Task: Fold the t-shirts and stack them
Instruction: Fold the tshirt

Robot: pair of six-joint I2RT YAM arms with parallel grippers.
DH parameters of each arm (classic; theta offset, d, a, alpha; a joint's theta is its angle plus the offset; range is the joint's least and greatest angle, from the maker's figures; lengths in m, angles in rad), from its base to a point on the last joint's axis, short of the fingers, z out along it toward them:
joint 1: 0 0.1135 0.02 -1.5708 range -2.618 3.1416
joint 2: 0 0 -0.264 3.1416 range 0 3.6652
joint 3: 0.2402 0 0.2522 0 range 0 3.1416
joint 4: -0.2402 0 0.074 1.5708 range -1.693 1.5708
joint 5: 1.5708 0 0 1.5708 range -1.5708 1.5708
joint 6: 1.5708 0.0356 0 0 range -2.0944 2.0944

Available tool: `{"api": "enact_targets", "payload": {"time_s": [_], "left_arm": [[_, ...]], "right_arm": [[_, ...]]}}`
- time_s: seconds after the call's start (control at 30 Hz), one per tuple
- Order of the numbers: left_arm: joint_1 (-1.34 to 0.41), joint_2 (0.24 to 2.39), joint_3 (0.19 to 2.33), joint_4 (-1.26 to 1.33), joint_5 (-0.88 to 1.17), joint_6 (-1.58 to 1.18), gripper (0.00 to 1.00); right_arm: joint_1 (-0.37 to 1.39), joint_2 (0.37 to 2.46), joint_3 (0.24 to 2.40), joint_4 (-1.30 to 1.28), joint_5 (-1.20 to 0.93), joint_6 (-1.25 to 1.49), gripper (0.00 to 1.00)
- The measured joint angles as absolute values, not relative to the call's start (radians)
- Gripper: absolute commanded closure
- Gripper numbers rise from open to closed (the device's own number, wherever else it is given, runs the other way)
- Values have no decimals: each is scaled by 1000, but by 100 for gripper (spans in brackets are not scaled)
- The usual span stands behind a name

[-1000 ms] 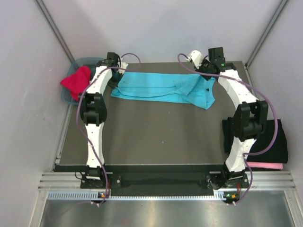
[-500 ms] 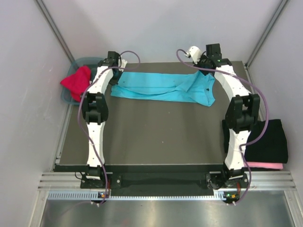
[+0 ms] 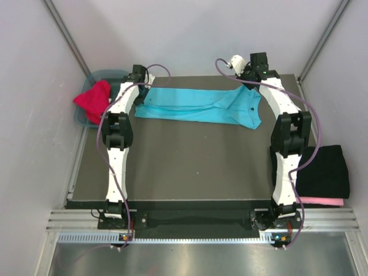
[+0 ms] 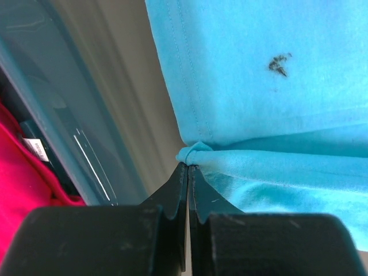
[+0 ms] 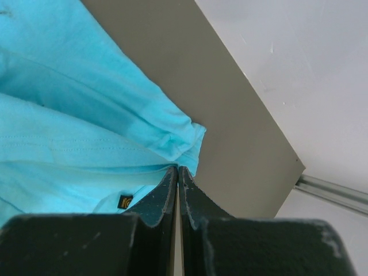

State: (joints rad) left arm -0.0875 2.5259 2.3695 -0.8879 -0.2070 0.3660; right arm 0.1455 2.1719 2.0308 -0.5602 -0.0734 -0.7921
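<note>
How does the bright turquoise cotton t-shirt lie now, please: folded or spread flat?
Folded: the turquoise t-shirt forms a narrow doubled band, with layered edges showing in both wrist views.

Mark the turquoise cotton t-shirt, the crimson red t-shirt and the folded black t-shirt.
turquoise cotton t-shirt (image 3: 190, 106), top view, middle of its body
crimson red t-shirt (image 3: 95, 99), top view, top of the bunch
folded black t-shirt (image 3: 330, 175), top view, upper face

A turquoise shirt (image 3: 195, 106) lies stretched in a wide band across the far part of the table (image 3: 184, 167). The left gripper (image 3: 140, 91) meets its left end and the right gripper (image 3: 248, 86) its right end. A red shirt (image 3: 92, 100) drapes over a teal tub (image 3: 109, 73) at far left. A black shirt (image 3: 330, 172) sits on a pink shirt (image 3: 322, 202) at near right.
</note>
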Motion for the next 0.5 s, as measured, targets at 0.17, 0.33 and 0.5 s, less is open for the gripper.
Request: {"api": "enact_targets", "payload": {"time_s": [0.17, 0.33, 0.5], "left_arm": [[-88, 2532, 2383, -881, -212, 366, 100], [-88, 2545, 2424, -859, -223, 366, 100], [-89, 2549, 2426, -847, -227, 366, 100]], "right_arm": [[146, 2214, 2065, -550, -62, -792, 100], [146, 2241, 2078, -548, -53, -792, 100], [146, 2262, 2097, -538, -50, -792, 100]]}}
